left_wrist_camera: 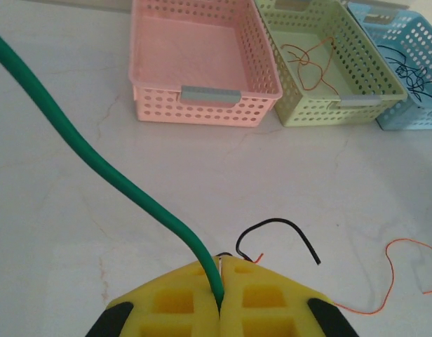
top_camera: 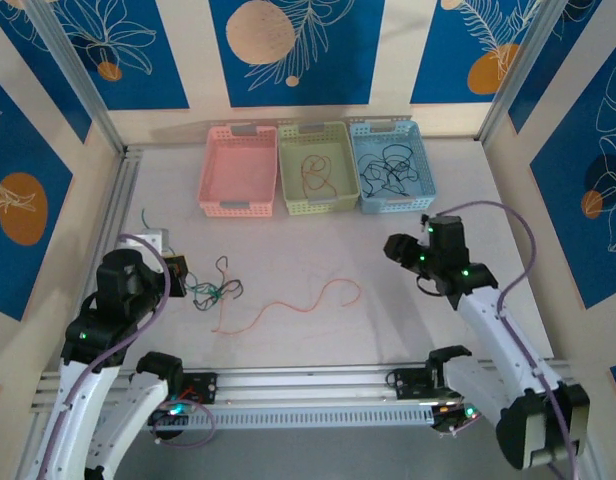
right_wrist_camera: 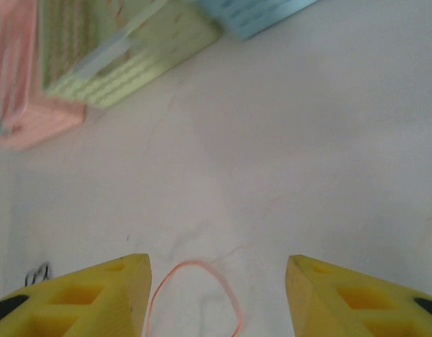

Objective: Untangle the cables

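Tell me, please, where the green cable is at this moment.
In the left wrist view, the green cable is pinched in the shut left gripper and runs up and left, with a black cable just right of it.

Baskets: 3 total – 1 pink basket [top_camera: 238, 172], 1 green basket [top_camera: 313, 207], 1 blue basket [top_camera: 393, 205]. Arms: 2 – left arm [top_camera: 103, 325], right arm [top_camera: 488, 312]; ea. has 2 yellow fingers, so 4 altogether: left fingers [left_wrist_camera: 177, 298], right fingers [right_wrist_camera: 97, 288]. Cables, orange-red: 2 – loose orange-red cable [top_camera: 288, 306] on table [top_camera: 408, 290], 2nd orange-red cable [top_camera: 316, 178] in green basket. Green cable [left_wrist_camera: 97, 160]: 1 counted. Black cable [left_wrist_camera: 275, 222] on table: at least 1. Black bunch [top_camera: 388, 170] in blue basket: several, too knotted for exact no.
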Available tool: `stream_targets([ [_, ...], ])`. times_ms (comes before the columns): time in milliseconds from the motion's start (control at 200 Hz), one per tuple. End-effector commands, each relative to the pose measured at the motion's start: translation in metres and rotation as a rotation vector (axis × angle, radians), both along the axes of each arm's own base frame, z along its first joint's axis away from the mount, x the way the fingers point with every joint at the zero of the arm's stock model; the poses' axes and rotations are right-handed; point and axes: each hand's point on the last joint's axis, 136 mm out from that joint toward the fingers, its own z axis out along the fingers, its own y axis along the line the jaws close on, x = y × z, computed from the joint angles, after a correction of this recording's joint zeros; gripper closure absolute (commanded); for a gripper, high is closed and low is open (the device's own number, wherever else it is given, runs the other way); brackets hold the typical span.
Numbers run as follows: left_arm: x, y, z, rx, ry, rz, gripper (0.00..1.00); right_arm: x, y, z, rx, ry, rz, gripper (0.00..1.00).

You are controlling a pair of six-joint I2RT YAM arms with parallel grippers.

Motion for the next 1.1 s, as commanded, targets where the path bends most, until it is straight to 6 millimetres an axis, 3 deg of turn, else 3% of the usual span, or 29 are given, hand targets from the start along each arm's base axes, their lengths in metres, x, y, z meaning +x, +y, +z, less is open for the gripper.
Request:
stream_targets([
  [0,0.003,-0.006,0.008,-0.024,-0.024,-0.032,1.0,-0.015,0.067,0.01,0.053,-0.037,0.27,0.46],
  [135,0.004,-0.007,0.007,-0.024,-0.02,-0.034,1.0,-0.047,0.166,0.024,0.165,-0.154,0.576,0.44],
  [235,0.004,-0.007,0.006,-0.022,-0.018,-0.033,1.0,-0.071,0.223,0.025,0.188,-0.211,0.71,0.43],
  [410,0.004,-0.007,0.007,-0.022,-0.017,-0.033,1.0,-0.097,0.298,0.018,0.299,-0.23,0.821,0.41],
  [545,0.004,-0.007,0.006,-0.022,-0.015,-0.032,1.0,-0.113,0.343,0.012,0.349,-0.219,0.915,0.41],
  [745,0.004,-0.007,0.007,-0.021,-0.017,-0.033,1.0,-0.121,0.379,0.0,0.379,-0.168,0.98,0.42],
  [900,0.004,-0.006,0.006,-0.02,-0.016,-0.032,1.0,-0.12,0.381,-0.016,0.352,-0.142,0.979,0.46],
  [1095,0.004,-0.006,0.007,-0.021,-0.018,-0.031,1.0,-0.124,0.377,-0.029,0.345,-0.126,0.993,0.73],
])
